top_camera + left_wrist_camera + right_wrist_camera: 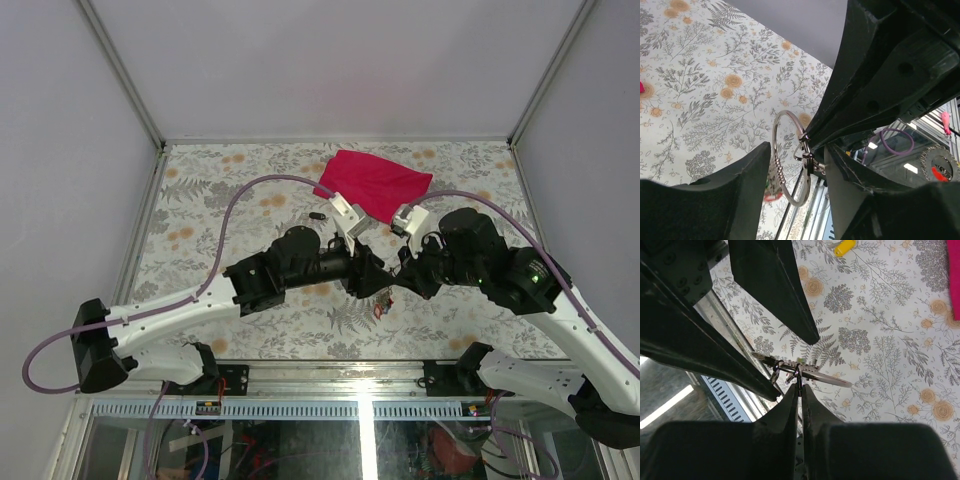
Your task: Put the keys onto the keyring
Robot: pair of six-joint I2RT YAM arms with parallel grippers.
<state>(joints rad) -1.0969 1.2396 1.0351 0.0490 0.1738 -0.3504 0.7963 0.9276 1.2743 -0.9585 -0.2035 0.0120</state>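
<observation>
Top view: left claw (366,277) and right claw (400,272) meet just in front of the cloth (376,185); left wrist: left jaws apart around the ring (774,150); right wrist: right claw pinched shut on it — a yellow key (845,247) lies loose toward the cloth, apparently not yet threaded.

Likely a robotics lab cell: blank white panels (340,60), aluminium frame posts (118,70), floral-covered table (200,200).
</observation>
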